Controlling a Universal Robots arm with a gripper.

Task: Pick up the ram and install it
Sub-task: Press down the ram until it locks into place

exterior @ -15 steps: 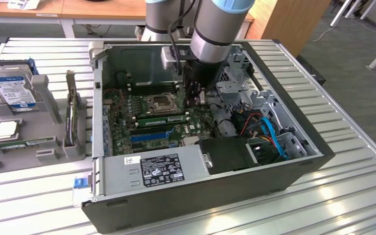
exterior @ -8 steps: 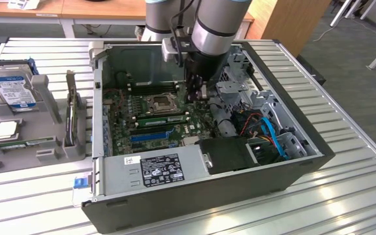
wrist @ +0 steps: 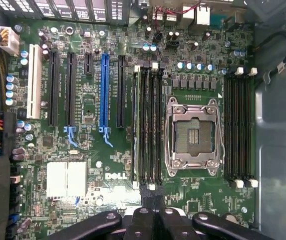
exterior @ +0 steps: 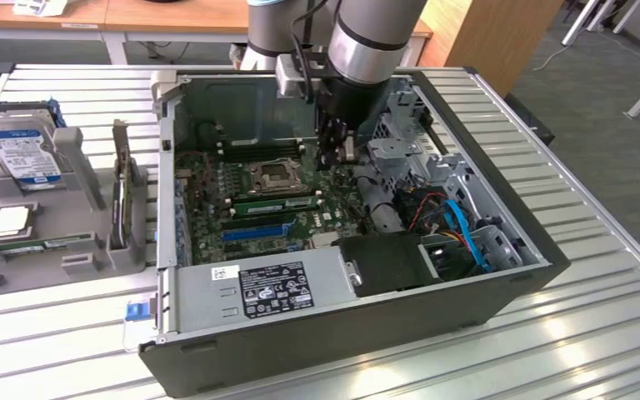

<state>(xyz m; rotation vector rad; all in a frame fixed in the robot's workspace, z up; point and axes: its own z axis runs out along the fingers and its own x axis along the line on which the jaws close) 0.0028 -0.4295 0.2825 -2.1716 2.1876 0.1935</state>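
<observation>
The ram (exterior: 273, 202) is a thin green stick seated in a slot on the motherboard (exterior: 264, 221), just below the CPU socket (exterior: 271, 177) in the exterior view. In the wrist view the same ram (wrist: 137, 125) stands on edge in the outermost slot of a bank of black slots (wrist: 150, 125), beside the CPU socket (wrist: 192, 136), whose metal frame lies around an open grid of contacts. A second bank of black slots (wrist: 239, 125) sits on the socket's other side.

The gripper (exterior: 337, 150) hangs inside the open PC case (exterior: 498, 225), above the board and near the socket. Its jaws are pressed together with nothing between them; in the wrist view the black fingers (wrist: 144, 222) meet just past the end of the slot bank, apart from the ram.

A blue expansion slot (wrist: 104, 90) and several black ones lie further along the board, with a silver heatsink (wrist: 66, 178) near the DELL mark. The power supply (exterior: 264, 287) fills the case's near corner.

Outside the case, on the exterior view's left, a grey holder (exterior: 76, 250) on the slatted table (exterior: 587, 333) carries a hard drive (exterior: 20, 150), a square silver CPU (exterior: 7, 221), a dark card (exterior: 126, 200) standing upright, and another green stick (exterior: 37, 246) lying flat.
</observation>
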